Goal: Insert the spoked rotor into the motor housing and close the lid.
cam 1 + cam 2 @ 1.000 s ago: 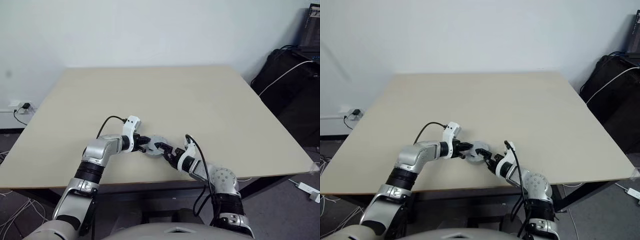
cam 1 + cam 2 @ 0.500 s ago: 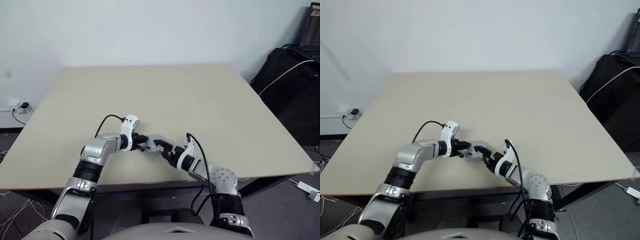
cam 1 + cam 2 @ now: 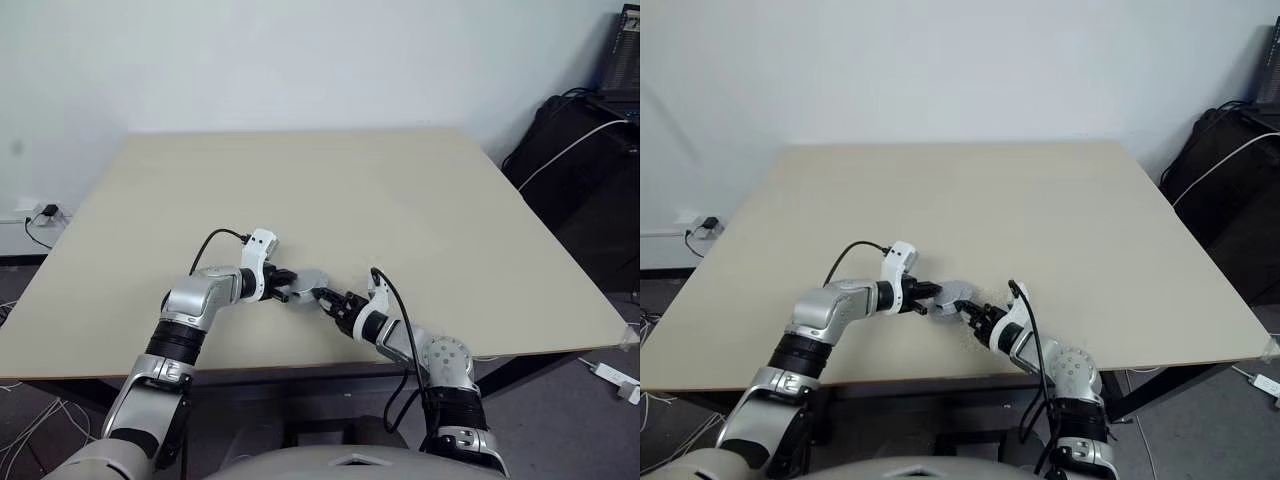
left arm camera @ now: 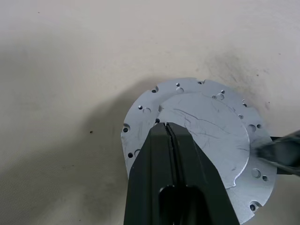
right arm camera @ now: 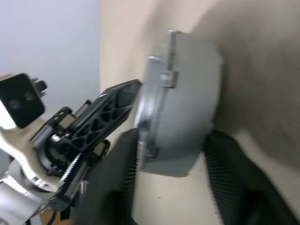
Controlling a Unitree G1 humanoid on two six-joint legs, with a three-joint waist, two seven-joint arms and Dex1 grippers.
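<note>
A round silver-grey motor assembly point(image 3: 306, 283) lies near the table's front edge. In the left wrist view its top face, the lid point(image 4: 206, 126), is shiny metal with small holes round the rim. My left gripper point(image 4: 167, 127) is shut, its tips resting on that face near the rim. My right gripper point(image 5: 176, 157) straddles the thick grey motor housing point(image 5: 187, 93) from the other side. Its fingers point(image 5: 234, 187) press against both sides. The left gripper point(image 5: 108, 117) shows there against the flat face. The spoked rotor is hidden.
The beige table point(image 3: 330, 190) stretches bare behind the grippers. A black bag with white cable point(image 3: 580, 160) sits on the floor to the right. A wall socket with cables point(image 3: 40, 212) is at the left.
My right gripper's fingers have closed in from wide open onto the sides of the assembly. The left gripper has stayed shut on the top face.
</note>
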